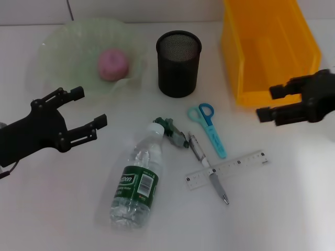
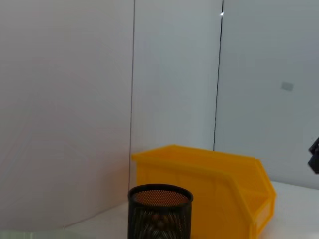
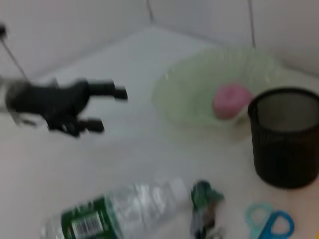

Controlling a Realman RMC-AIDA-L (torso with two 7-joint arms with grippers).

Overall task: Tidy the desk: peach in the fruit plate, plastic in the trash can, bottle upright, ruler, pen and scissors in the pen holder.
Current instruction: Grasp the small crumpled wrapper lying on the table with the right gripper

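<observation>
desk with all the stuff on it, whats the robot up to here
A two-armed robot is tidying a white desk. The peach already sits in the fruit plate. The bottle lies on its side, and the scissors, pen and ruler lie loose before the empty pen holder. A crumpled green scrap lies by the bottle's cap. The left gripper and right gripper hover open, holding nothing; the trash can looks empty.

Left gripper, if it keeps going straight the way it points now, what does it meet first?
Probably the pen holder: the left gripper, open, points toward it, with the trash can behind. Its height above the desk is unclear.
</observation>
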